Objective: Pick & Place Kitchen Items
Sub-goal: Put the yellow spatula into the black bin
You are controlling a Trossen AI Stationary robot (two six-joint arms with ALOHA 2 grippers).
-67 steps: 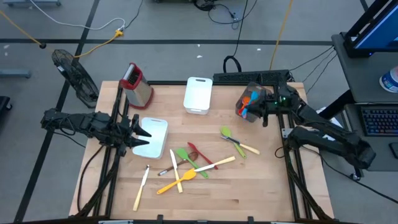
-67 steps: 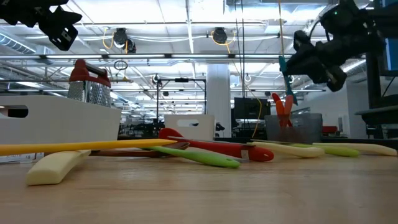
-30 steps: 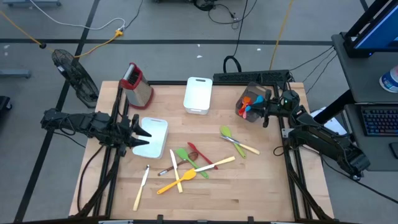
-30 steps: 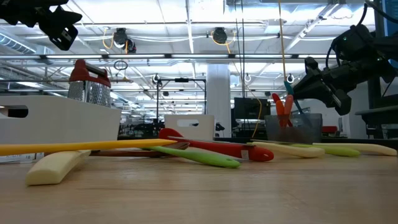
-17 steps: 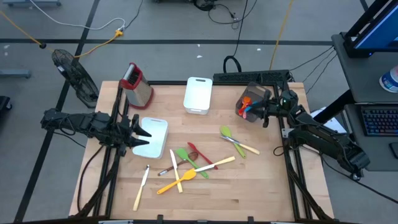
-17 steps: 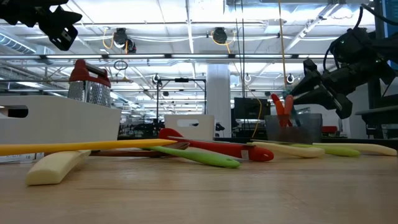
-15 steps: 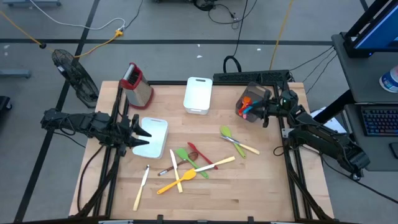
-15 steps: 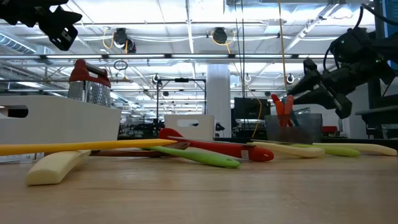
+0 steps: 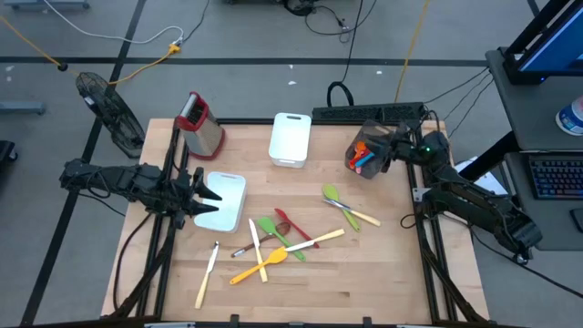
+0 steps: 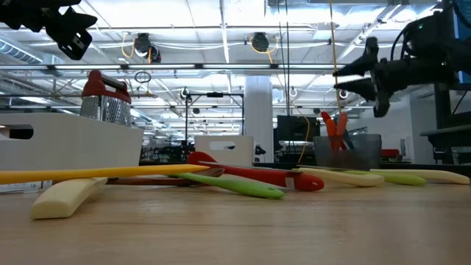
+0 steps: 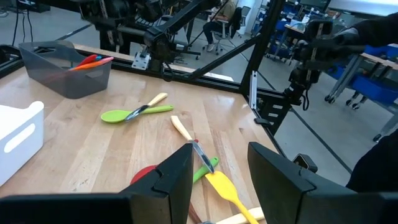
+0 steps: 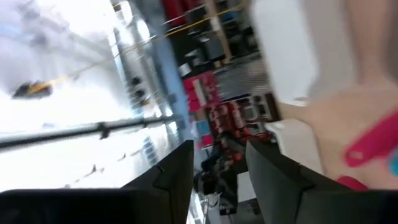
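Note:
Several kitchen items lie loose mid-table: a green spoon [image 9: 332, 194], a cream knife [image 9: 362, 217], a red spatula [image 9: 292, 225], a green spatula [image 9: 268, 226], a yellow spatula [image 9: 259, 266] and a cream knife [image 9: 207, 274]. Red, orange and blue utensils [image 9: 363, 155] stand in the grey bin [image 9: 372, 138] at the far right. My right gripper [image 9: 393, 151] is open and empty, held level just above that bin's right side; the low view [image 10: 352, 77] shows it too. My left gripper [image 9: 209, 195] is open and empty over the white tray [image 9: 230, 202].
A white bin [image 9: 290, 138] stands at the far middle. A metal grater with a red top [image 9: 200, 123] stands at the far left. A small fan [image 9: 105, 105] sits off the table's far left corner. The table's near part is bare wood [image 9: 346, 282].
My right gripper has risen above the grey bin, tipped from slanting down to level, and moved a little toward the table's far edge. It has opened partway.

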